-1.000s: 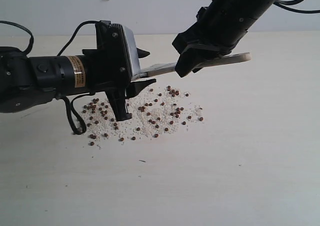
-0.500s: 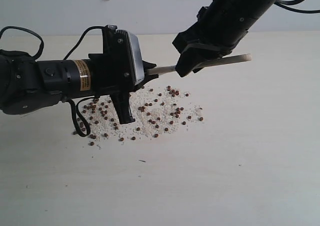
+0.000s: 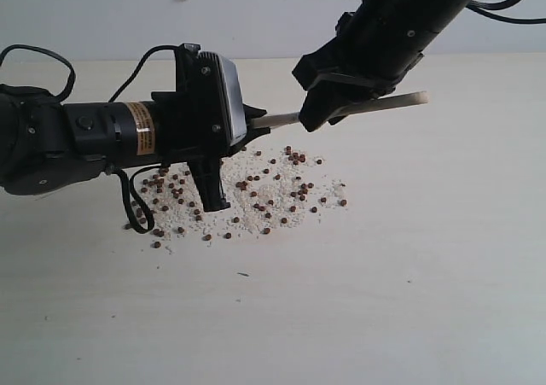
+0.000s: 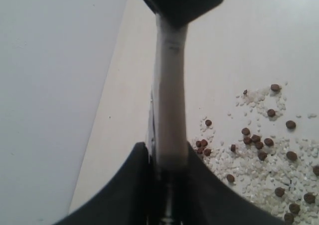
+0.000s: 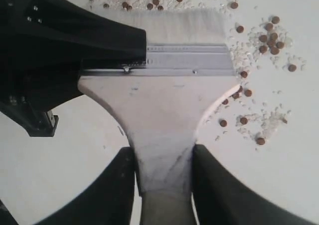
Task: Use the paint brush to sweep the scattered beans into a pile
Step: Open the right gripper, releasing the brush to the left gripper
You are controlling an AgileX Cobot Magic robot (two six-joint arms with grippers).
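- Gripping the paint brush [image 3: 388, 102] at both ends, two black robot arms hold it level in the air above a pale surface [image 3: 409, 282].
- The right gripper [image 3: 322, 112] reaches down from the upper right of the exterior view. It is clamped on the narrow neck of the wooden handle [image 5: 162, 150], with one finger on each side.
- The left gripper [image 3: 249, 122] comes in level from the left and is closed narrowly on the brush's head. Its fingers [image 4: 130, 185] press against the two flat faces, and in the right wrist view it covers one corner of the silver ferrule [image 5: 192, 58].
- The whitish bristles [image 5: 174, 25] sit at the end away from the right gripper, while the tip of the handle sticks out past that gripper.
- The beans [image 3: 296, 156] lie scattered on the surface below the brush, mixed with fine white crumbs [image 3: 256, 207]. The patch spreads from under the left gripper to below the right one.
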